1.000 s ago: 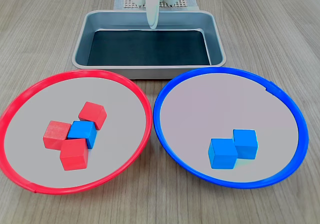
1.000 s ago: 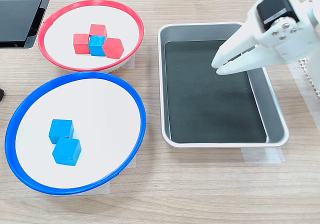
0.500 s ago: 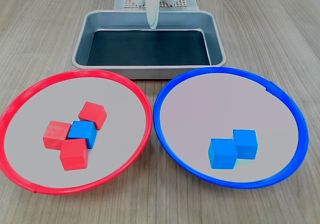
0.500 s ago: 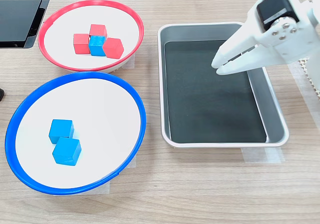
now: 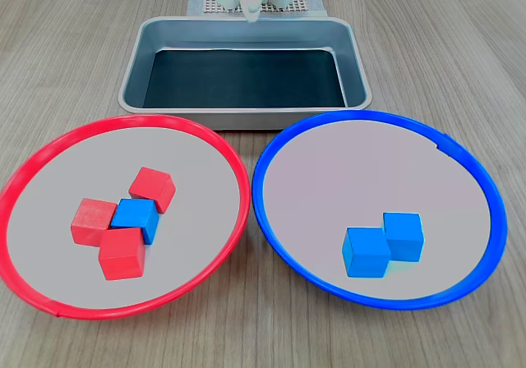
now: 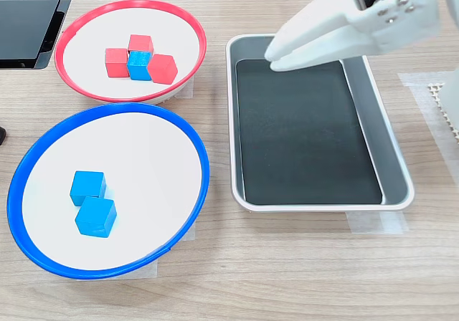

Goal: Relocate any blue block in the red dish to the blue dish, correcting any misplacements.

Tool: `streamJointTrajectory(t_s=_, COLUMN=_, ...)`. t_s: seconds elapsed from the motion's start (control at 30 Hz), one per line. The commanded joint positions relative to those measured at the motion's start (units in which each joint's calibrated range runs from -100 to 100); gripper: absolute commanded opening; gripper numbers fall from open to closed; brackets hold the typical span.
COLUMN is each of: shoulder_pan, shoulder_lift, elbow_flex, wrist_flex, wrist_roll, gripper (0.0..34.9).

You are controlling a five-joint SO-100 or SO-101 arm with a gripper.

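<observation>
Gripper (image 6: 275, 57): white two-finger unit, jaws nearly together with only a thin slit between the tips, nothing between them, touching nothing. In the second exterior view it hangs above the metal tray (image 6: 398, 165), tips over the tray's upper-left corner, fingers angled down toward the second exterior view's left. The arm body runs off the top-right of the picture. In the first exterior view only a small white piece of the gripper (image 5: 249, 11) shows at the top edge, behind the tray (image 5: 136, 64); jaw state can't be read there.

Near to far in the first exterior view:
- Red dish (image 5: 49, 306) front left, blue dish (image 5: 271, 212) front right, rims almost touching.
- Blue block (image 5: 136, 218) sits in the red dish, wedged among three red cubes (image 5: 122, 254), touching all three. In the second exterior view the same block (image 6: 139, 65) is in the red dish (image 6: 198, 34) at upper left.
- Two more blue cubes (image 5: 366, 251) lie in the blue dish, touching each other; in the second exterior view they sit left of centre in the blue dish (image 6: 193, 145).
- Tray behind both dishes, dark liner, nothing in it.
- White perforated base plate (image 5: 209, 5) behind the tray.

Gripper is well apart from the block.
</observation>
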Motion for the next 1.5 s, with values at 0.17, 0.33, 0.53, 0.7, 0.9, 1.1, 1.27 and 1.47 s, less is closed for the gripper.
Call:
streamJointTrajectory(t_s=0.17, shoulder_pan=-2.0, shoulder_lift=25.7, elbow_flex=-22.5, wrist_flex=-4.3, wrist_roll=4.2, gripper=0.4)
streamJointTrajectory(t_s=0.33, shoulder_pan=-0.7, shoulder_lift=39.0, elbow_flex=-34.0, wrist_flex=-4.2, wrist_roll=9.0, gripper=0.4)
streamJointTrajectory(t_s=0.53, shoulder_pan=1.9, shoulder_lift=53.1, elbow_flex=-45.6, wrist_flex=-4.4, wrist_roll=17.7, gripper=0.4)
streamJointTrajectory(t_s=0.7, shoulder_pan=5.1, shoulder_lift=60.6, elbow_flex=-50.5, wrist_flex=-6.0, wrist_roll=25.5, gripper=0.4)
streamJointTrajectory(t_s=0.9, shoulder_pan=9.0, shoulder_lift=65.4, elbow_flex=-50.4, wrist_flex=-10.7, wrist_roll=31.6, gripper=0.4)
streamJointTrajectory(t_s=1.1, shoulder_pan=10.9, shoulder_lift=66.8, elbow_flex=-52.7, wrist_flex=-8.4, wrist_roll=34.0, gripper=1.0)
streamJointTrajectory(t_s=1.27, shoulder_pan=12.1, shoulder_lift=70.0, elbow_flex=-57.8, wrist_flex=-3.7, wrist_roll=35.3, gripper=4.5)
streamJointTrajectory(t_s=1.47, shoulder_pan=12.5, shoulder_lift=75.5, elbow_flex=-61.6, wrist_flex=-2.3, wrist_roll=36.1, gripper=12.1)
